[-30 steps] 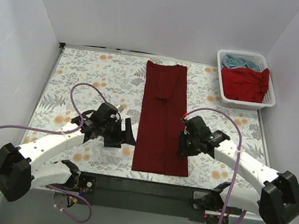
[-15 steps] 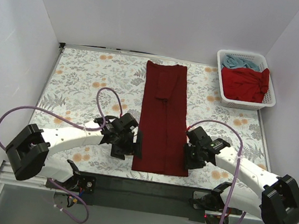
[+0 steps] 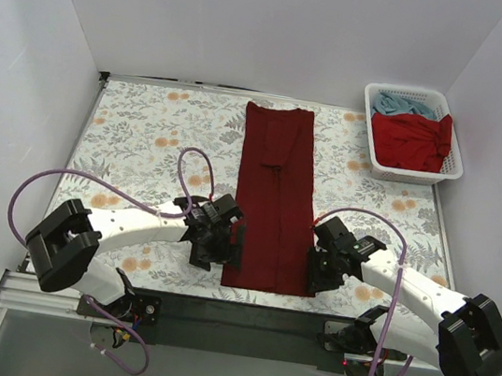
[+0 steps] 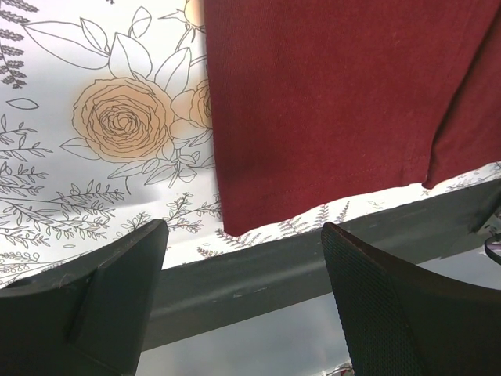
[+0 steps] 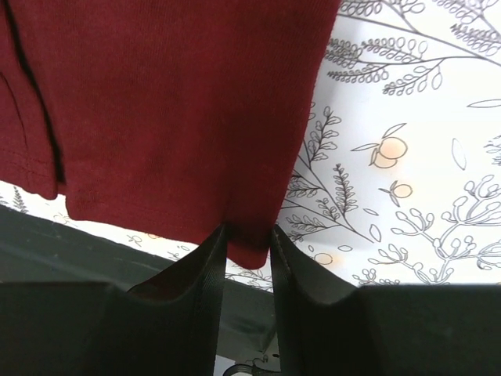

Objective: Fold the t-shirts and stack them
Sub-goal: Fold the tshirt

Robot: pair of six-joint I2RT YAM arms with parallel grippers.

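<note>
The dark maroon t-shirt point(image 3: 274, 191) lies folded into a long narrow strip down the middle of the floral cloth. My left gripper point(image 3: 229, 244) is open at its near left corner; in the left wrist view the wide-apart fingers point(image 4: 391, 305) hover just short of that corner point(image 4: 228, 223), nothing between them. My right gripper point(image 3: 318, 262) is at the near right corner. Its jaws stand narrowly open, and the shirt's corner point(image 5: 252, 249) lies flat between the two fingers point(image 5: 196, 290). A red t-shirt point(image 3: 414, 141) and a light blue t-shirt point(image 3: 402, 105) sit in the basket.
The white lattice basket point(image 3: 371, 121) stands at the far right corner. The table's dark front edge point(image 3: 242, 312) runs just on the near side of both grippers and shows as a dark bar point(image 4: 274, 266) in the left wrist view. White walls enclose three sides.
My left gripper swung right, up to the shirt's near left corner. My right gripper slid toward me along the shirt's right edge to its near right corner. The shirt has not moved.
</note>
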